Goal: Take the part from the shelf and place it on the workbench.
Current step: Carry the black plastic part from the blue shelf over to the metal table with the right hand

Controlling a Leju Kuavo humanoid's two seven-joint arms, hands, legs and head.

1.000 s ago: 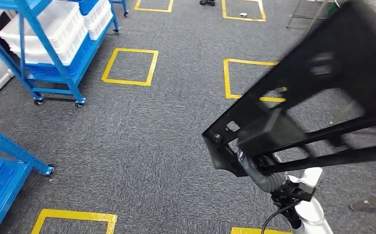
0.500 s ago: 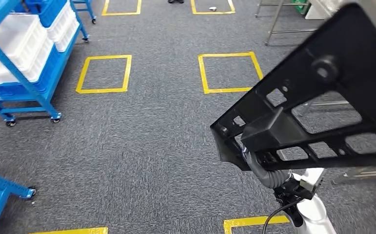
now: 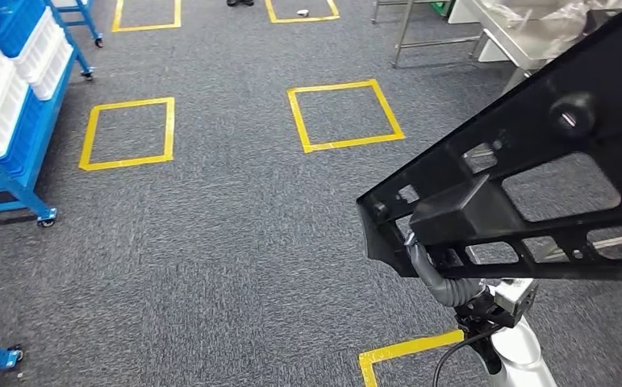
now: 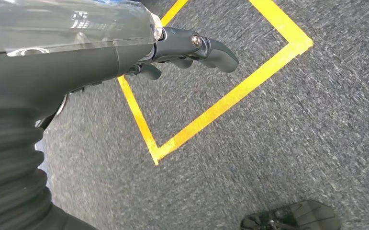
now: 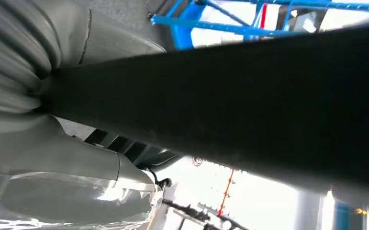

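At the far left of the head view stands a blue shelf [image 3: 5, 129] on small wheels, with white bins [image 3: 1, 81] stacked on it. Beside it, on the grey carpet [image 3: 210, 242], there are squares of yellow tape [image 3: 127, 133], and one more square lies toward the middle.

The left hand [image 4: 187, 48] hangs over the carpet in the left wrist view. Its dark fingers [image 4: 216, 50] are bent a little and apart, and they hold nothing. Under it a corner of yellow tape is seen on the floor.

The right side of the head view is taken by the part [image 3: 525, 169]. It is a big flat black frame, matte, with a long slanted edge and several openings cut through it, some large and four-sided, some small. A round knob sits near its upper end, and a raised block sticks out near its lower left corner. It is held up in the air above the carpet, tilted, well away from the shelf.

In the right wrist view the right hand [image 5: 53, 120] lies against the part, which crosses the picture as a wide dark bar [image 5: 249, 105]. The grey cover and thumb sit on both sides of this bar, so the hand grips it.

At the top right a metal table [image 3: 485, 32] stands.
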